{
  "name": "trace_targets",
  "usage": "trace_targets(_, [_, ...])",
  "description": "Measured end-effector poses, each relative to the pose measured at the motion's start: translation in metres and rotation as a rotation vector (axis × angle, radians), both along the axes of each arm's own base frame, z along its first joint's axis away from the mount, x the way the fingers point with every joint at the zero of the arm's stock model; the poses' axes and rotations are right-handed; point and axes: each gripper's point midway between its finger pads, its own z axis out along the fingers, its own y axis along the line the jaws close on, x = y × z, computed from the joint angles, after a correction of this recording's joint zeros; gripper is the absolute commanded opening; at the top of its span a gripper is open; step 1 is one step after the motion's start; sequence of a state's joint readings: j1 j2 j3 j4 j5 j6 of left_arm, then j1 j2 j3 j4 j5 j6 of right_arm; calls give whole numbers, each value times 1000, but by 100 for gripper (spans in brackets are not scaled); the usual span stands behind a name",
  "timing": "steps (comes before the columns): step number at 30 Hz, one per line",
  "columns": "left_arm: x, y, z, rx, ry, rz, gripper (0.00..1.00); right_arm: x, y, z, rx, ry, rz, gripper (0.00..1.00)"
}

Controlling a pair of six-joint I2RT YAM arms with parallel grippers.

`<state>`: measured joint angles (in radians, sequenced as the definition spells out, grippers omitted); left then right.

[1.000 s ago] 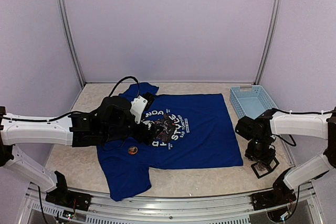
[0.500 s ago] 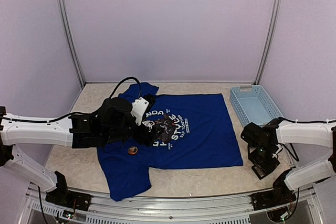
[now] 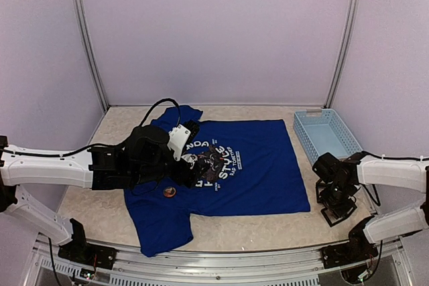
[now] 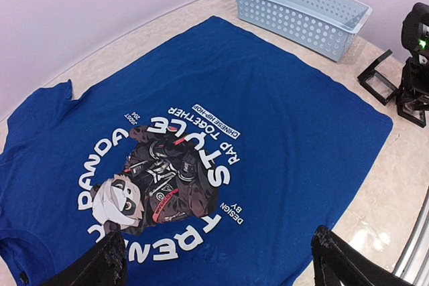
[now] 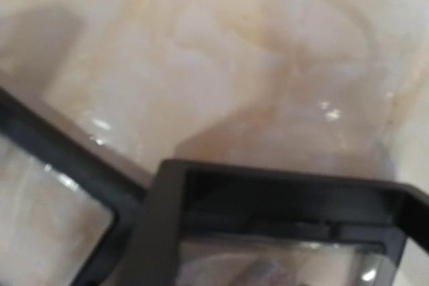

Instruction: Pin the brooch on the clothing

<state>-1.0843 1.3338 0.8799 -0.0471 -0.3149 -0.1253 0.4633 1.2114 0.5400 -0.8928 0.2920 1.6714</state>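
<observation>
Royal-blue T-shirt (image 4: 281,118) lies flat, round panda print (image 4: 161,179) at lower centre; left gripper (image 4: 216,254) stands wide apart; right gripper (image 3: 337,211), cannot tell.

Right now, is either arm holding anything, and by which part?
Nothing is held: left gripper open above the T-shirt, right gripper empty over the table.

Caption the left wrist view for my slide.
Open left jaws hover above the blue panda-print T-shirt spread flat, with the light-blue basket beyond.
</observation>
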Motion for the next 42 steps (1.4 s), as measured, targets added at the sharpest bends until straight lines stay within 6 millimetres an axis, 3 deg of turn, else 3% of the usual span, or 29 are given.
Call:
trace_targets(4, [0,0,0,0,-1,0,91,3,1,1,1,-4,31,35])
trace_targets(17, [0,0,0,2,-2,2,91,10,7,17,40,-64,77,25])
trace_targets(30, [-2,-1,0,4,-4,-4,91,8,10,19,60,-61,100,4])
trace_targets(42, [-3,-2,0,6,-7,-9,91,0,9,27,68,-45,137,0])
